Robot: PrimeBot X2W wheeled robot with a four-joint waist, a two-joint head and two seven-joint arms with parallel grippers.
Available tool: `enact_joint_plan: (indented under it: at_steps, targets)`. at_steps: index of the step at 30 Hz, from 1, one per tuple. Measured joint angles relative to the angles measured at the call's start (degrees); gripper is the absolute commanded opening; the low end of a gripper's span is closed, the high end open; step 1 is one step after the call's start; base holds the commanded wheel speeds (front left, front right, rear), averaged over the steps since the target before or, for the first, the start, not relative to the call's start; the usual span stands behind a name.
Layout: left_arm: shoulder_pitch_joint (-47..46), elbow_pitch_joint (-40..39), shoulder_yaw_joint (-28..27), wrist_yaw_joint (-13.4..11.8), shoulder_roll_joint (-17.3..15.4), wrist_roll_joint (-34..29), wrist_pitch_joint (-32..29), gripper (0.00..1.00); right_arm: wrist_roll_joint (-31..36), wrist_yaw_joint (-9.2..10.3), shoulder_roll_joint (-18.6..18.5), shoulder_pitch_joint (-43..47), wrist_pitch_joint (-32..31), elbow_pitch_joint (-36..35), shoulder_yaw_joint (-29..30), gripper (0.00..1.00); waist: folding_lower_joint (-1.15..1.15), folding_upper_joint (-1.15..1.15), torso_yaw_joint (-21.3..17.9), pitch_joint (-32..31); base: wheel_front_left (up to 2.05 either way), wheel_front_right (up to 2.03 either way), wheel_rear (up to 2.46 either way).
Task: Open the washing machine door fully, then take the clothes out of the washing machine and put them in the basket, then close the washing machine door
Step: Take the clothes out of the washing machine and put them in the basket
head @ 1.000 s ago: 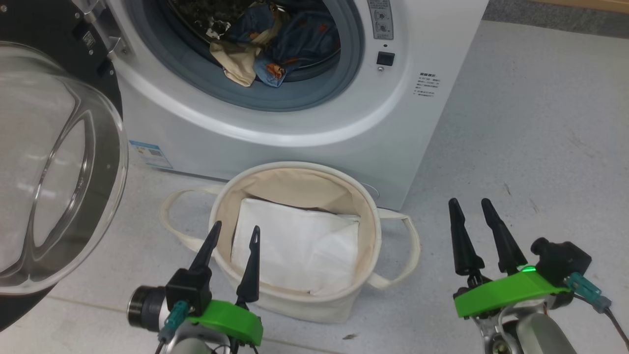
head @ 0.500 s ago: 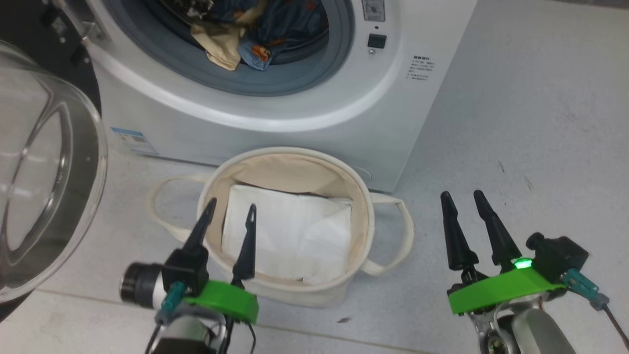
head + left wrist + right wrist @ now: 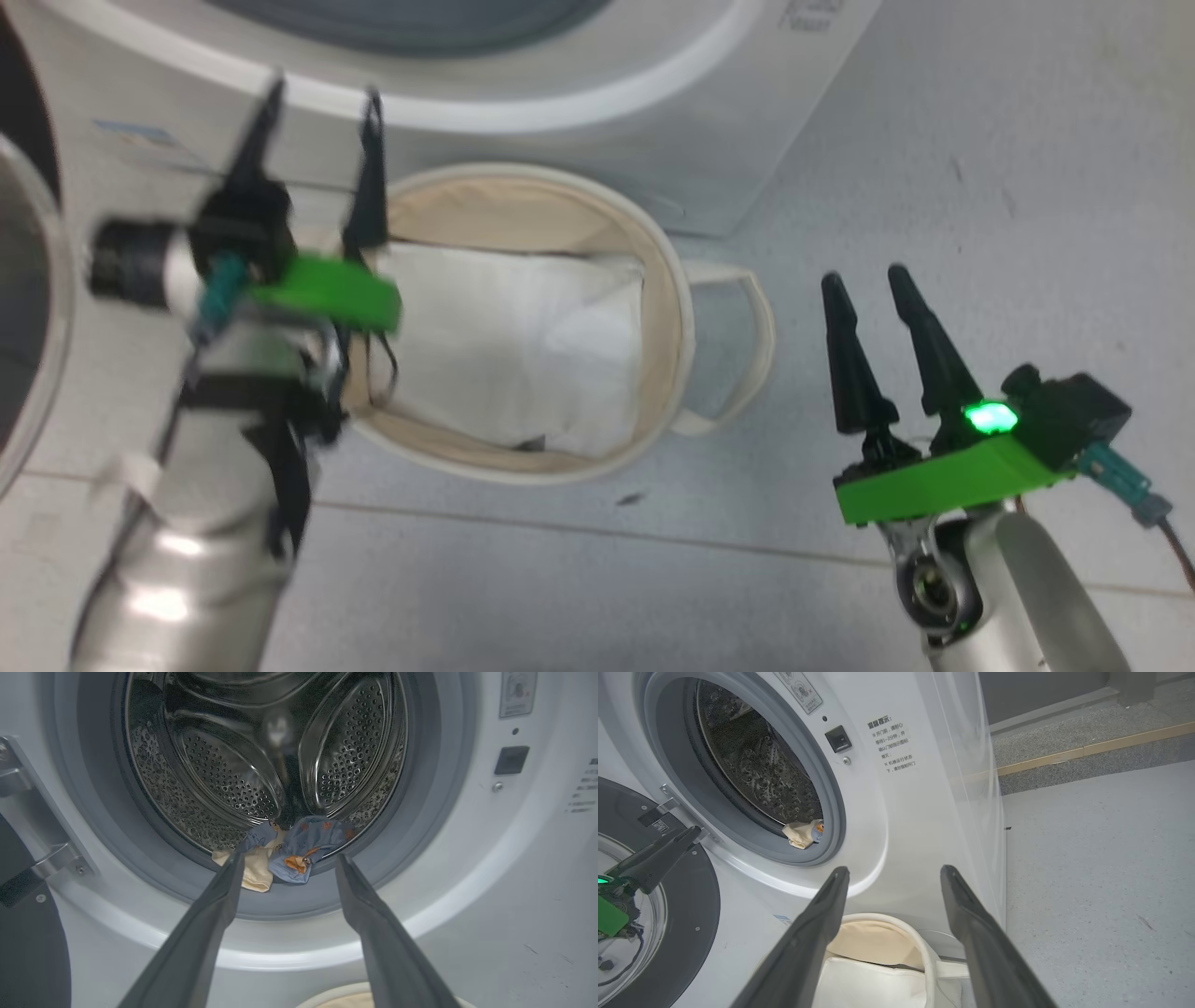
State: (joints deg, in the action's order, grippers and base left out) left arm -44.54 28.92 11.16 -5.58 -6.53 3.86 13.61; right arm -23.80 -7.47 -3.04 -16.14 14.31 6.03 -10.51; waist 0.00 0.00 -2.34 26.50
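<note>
- Your left gripper (image 3: 289,858), spread wide and empty, pointed at the clothes (image 3: 299,851); you needed to reach well around them before closing.
- Your right gripper (image 3: 862,275) hung open, empty.

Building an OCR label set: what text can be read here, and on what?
"温馨提示:" heads the black text sticker on the white front-loading washing machine; its lower lines are too small to read.
The grey pictogram label by the drum opening: too small.
The small blue label low on the front: blurred.
</note>
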Motion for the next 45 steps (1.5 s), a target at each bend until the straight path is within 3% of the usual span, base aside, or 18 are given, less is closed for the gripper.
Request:
enact_joint_plan:
  at_steps: [11,19,29,45]
  targets:
    - [-18.96,8.61,-1.63,-0.57,-2.89,-1.29,-5.71,1.00,-1.83,0.00,-0.04,-5.32,0.00,-1.38,-1.18,1.00,0.01,0.00,-2.98,10.93,0.00,0.00,0.00]
    - [-30.13,17.35,0.33,-3.53,-7.22,-6.80,-9.57,1.00,-4.05,0.00,-0.05,-8.08,0.04,-2.15,-2.16,1.00,0.00,0.00,-6.52,15.82,0.00,0.00,0.00]
    - [-38.95,27.97,7.04,-7.23,-11.17,-16.31,-13.19,1.00,-5.46,0.00,-0.04,-8.53,0.42,-2.80,-1.99,1.00,0.00,0.00,-9.69,19.52,0.00,0.00,0.00]
    - [-47.56,36.43,8.46,-8.50,-11.76,-16.83,-11.99,1.00,-5.45,0.00,-0.04,-9.86,0.42,-3.81,-1.12,1.00,0.00,0.00,-9.96,22.44,0.00,0.00,0.00]
